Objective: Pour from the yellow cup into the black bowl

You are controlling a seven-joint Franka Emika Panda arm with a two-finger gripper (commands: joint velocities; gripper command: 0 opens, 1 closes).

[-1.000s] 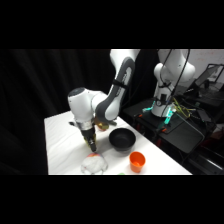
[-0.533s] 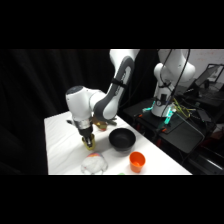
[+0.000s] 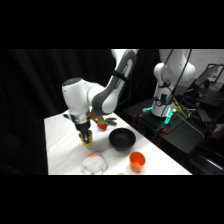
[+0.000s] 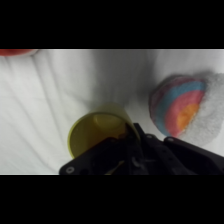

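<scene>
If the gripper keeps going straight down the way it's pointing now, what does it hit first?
The yellow cup: the gripper points down right at it, already at its rim. Below that, only the white table. Contact is hard to judge.

A robotics lab: black curtains [image 3: 30, 85] hang behind the white cloth-covered tabletop [image 3: 62, 145], and a second white robot arm [image 3: 167, 75] stands on a dark equipment bench [image 3: 175, 132] strewn with cables.

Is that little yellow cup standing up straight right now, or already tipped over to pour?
Upright. In the wrist view the yellow cup shows its round open mouth facing up at the camera; in the side view the black bowl sits apart.
</scene>
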